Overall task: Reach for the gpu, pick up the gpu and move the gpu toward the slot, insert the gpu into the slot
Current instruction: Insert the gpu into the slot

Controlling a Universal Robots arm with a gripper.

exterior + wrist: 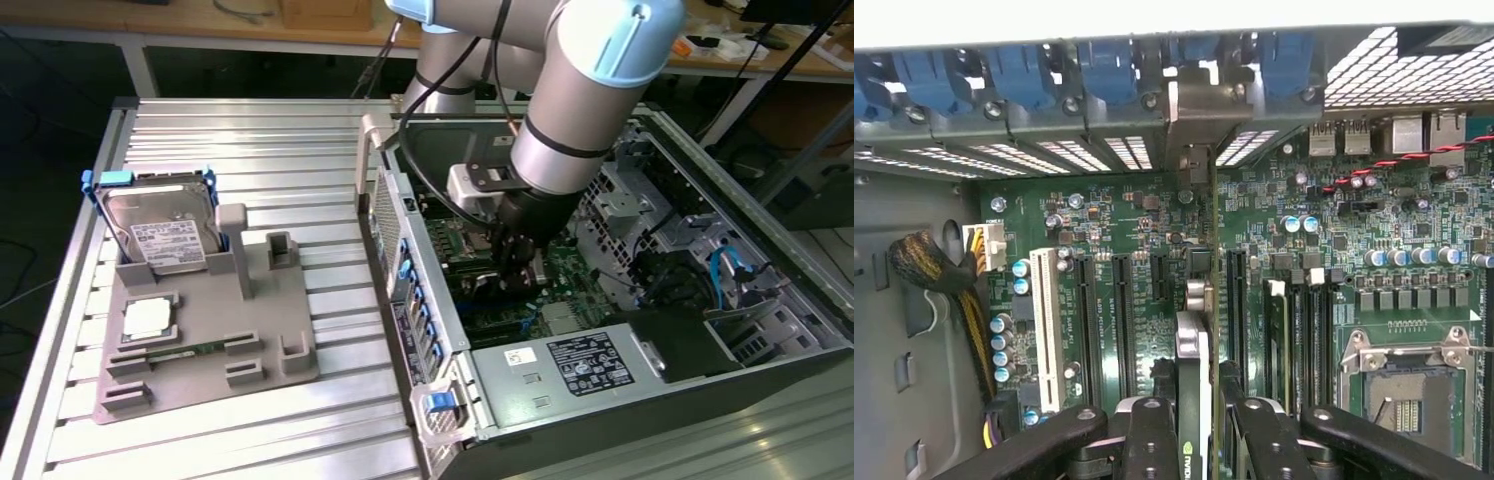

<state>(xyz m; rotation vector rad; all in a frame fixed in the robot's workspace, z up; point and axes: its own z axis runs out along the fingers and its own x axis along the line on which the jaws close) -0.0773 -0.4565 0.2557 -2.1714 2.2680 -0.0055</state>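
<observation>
Your gripper [1194,440] has its two black fingers [1150,440] closed narrow on the gpu [1194,330], one finger on each face of the card. In the wrist view you see the card edge-on, a thin dark board that runs from between the fingers toward the back wall of the case. Its silvery end bracket [1199,110] stands against the row of rear openings with the blue clips [1104,70]. The lower edge of the card is down at the green motherboard [1104,215], between the black expansion slots [1122,310]; whether it is fully seated, you cannot tell. The white slot [1044,325] and the bundle of yellow and black wires [939,275] lie well apart on one side, the empty processor socket [1409,380] on the other side.

In the exterior view, your gripper [514,262] is deep inside the open computer case [400,250], with the arm [581,100] above it. On the exterior view's left, the grey fixture [200,350] stays on the table and holds the hard drive [163,238] with blue frame and the square processor chip [147,317].
</observation>
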